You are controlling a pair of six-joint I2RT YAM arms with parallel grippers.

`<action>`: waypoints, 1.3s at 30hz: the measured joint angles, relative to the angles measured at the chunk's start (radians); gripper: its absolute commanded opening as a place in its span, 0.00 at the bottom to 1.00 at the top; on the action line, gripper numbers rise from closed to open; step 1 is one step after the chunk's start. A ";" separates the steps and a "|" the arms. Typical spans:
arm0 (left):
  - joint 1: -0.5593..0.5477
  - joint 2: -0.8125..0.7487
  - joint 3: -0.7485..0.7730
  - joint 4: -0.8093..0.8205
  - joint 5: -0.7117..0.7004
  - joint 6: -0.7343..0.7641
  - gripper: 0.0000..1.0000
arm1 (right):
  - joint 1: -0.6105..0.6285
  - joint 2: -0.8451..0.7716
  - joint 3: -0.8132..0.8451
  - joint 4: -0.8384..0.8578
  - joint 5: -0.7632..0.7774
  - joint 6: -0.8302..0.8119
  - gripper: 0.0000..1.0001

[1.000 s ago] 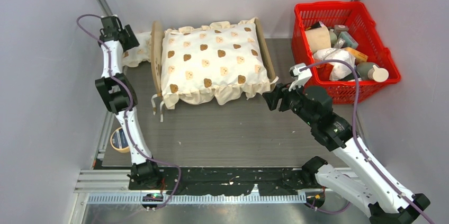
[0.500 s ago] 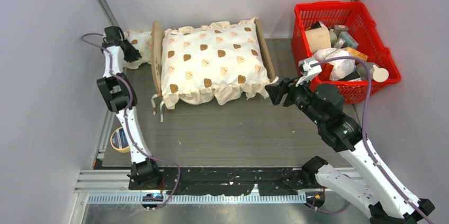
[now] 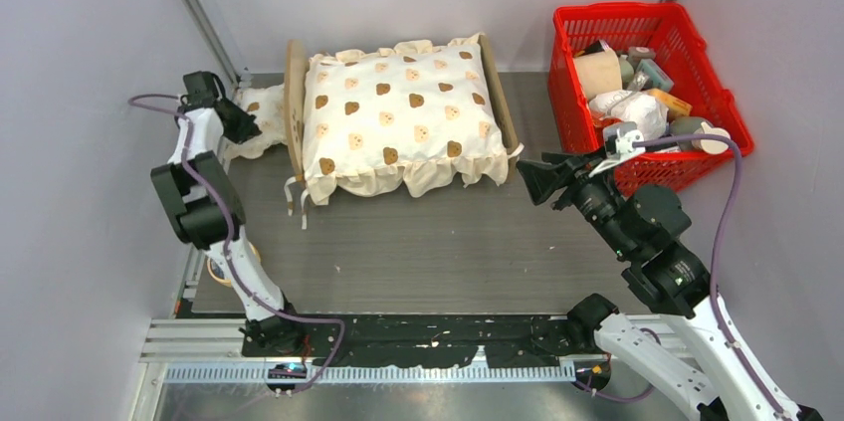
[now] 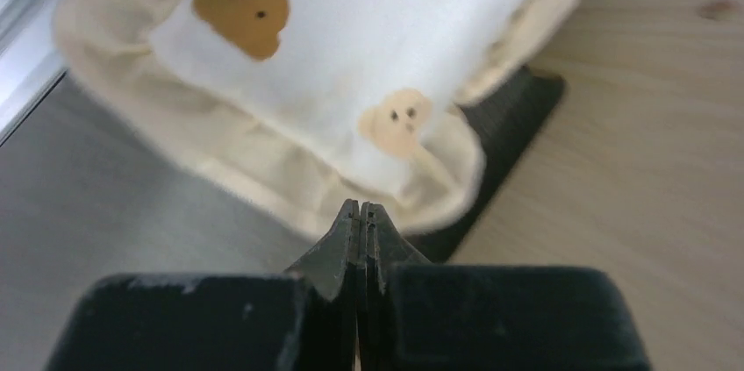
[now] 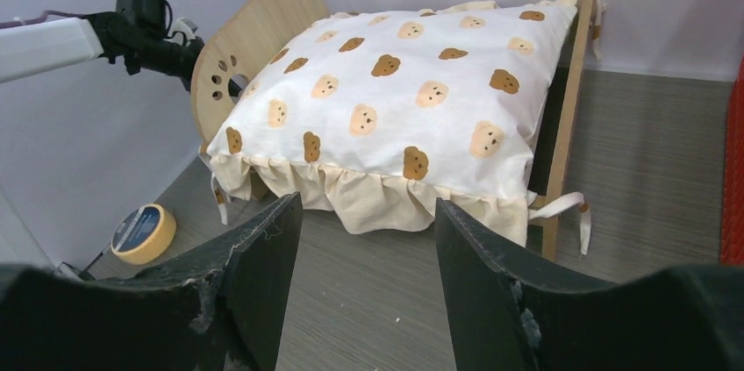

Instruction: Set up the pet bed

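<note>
The pet bed stands at the back of the table, its arched wooden headboard (image 3: pixel 295 107) on the left and its footboard (image 3: pixel 500 93) on the right. A cream bear-print ruffled cushion (image 3: pixel 398 112) covers it. A small bear-print pillow (image 3: pixel 257 122) lies on the table left of the headboard. My left gripper (image 3: pixel 246 128) is shut on that pillow's ruffle; in the left wrist view its tips (image 4: pixel 361 209) meet at the ruffled edge of the pillow (image 4: pixel 351 46), with the headboard (image 4: pixel 632 169) just to the right. My right gripper (image 3: pixel 527 177) hangs open off the bed's front right corner and holds nothing (image 5: pixel 367 200).
A red basket (image 3: pixel 622 11) full of assorted items stands at the back right. A roll of yellow tape (image 3: pixel 227 262) lies by the table's left edge, behind my left arm. Loose tie ribbons (image 3: pixel 296 197) trail from the cushion's front left corner.
My left gripper closed and drew back toward the near left, and the small pillow shifted with it. My right arm rose and swung right, away from the bed's corner.
</note>
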 measured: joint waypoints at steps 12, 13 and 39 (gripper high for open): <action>-0.016 -0.480 -0.391 0.134 -0.109 0.060 0.50 | 0.000 -0.041 -0.089 0.019 -0.010 0.064 0.62; -0.020 -0.469 -0.391 0.132 -0.111 0.089 0.58 | 0.000 -0.044 -0.089 0.018 -0.010 0.064 0.62; -0.069 0.055 0.231 -0.250 -0.207 0.290 0.00 | 0.000 -0.040 -0.081 0.018 -0.014 0.053 0.61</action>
